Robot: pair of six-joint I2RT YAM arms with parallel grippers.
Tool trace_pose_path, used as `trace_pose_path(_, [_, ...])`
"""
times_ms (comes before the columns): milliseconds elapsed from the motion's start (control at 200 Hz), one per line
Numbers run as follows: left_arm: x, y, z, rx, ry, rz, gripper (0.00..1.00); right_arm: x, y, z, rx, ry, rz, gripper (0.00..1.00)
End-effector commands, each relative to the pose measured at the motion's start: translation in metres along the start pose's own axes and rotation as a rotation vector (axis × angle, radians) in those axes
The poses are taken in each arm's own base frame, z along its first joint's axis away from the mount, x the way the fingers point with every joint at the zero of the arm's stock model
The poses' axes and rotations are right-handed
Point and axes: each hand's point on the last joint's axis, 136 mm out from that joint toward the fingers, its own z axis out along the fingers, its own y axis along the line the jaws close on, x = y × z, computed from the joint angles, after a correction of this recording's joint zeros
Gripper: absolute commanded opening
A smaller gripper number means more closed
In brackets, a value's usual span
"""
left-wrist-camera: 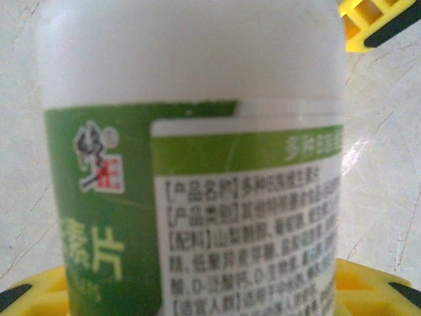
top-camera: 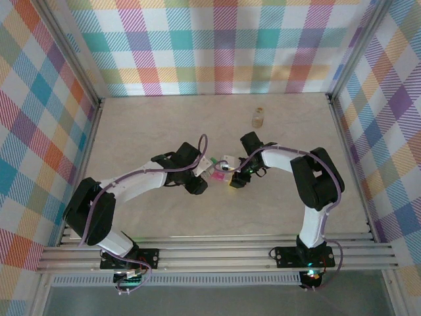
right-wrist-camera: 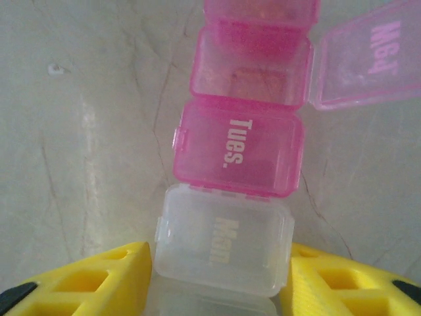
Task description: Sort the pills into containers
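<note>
Top view: amber bottle [top-camera: 258, 117] near back wall [top-camera: 223, 52], bare tabletop [top-camera: 131, 125] to its sides and behind; left wrist: left gripper [left-wrist-camera: 204, 297] clamped on white green-labelled bottle [left-wrist-camera: 197, 85]; right wrist: right gripper [right-wrist-camera: 218, 283] flanking clear Mon. end of pink pill box [right-wrist-camera: 240, 151], grip unclear

Free room: the table [top-camera: 131, 125] lies bare across the far left, along the far wall and in the near strip between the arm bases. There is open passage left, right and behind the amber bottle [top-camera: 258, 117], which stands at far centre-right, with the right gripper's wrist close in front of it. Obstacles: the left arm [top-camera: 131, 181] and right arm [top-camera: 289, 158] reach in from the near edge and meet at mid-table, where the white bottle [left-wrist-camera: 197, 79] and the pink pill box [right-wrist-camera: 240, 151], one lid [right-wrist-camera: 368, 59] swung out sideways, crowd the gap between them. Bounds: plaid walls [top-camera: 223, 46] on the left, far and right sides.
</note>
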Motion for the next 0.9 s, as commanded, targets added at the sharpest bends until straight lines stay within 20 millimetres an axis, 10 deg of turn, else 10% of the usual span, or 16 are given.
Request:
trace_pose_path(0, [0.000, -0.005, -0.007, -0.009, -0.027, -0.002, 0.00, -0.013, 0.002, -0.010, 0.013, -0.026, 0.029, 0.51])
trace_pose_path(270, [0.006, -0.008, -0.011, -0.030, -0.001, 0.002, 0.00, -0.023, -0.005, -0.025, 0.093, -0.057, 0.057, 0.65])
trace_pose_path(590, [0.011, -0.012, -0.022, -0.019, 0.038, 0.000, 0.00, -0.083, -0.031, -0.120, 0.404, -0.401, 0.402, 0.65])
trace_pose_path(895, [0.012, -0.008, -0.020, -0.015, 0.211, 0.061, 0.00, -0.060, 0.019, -0.167, 0.475, -0.688, 0.665, 0.68])
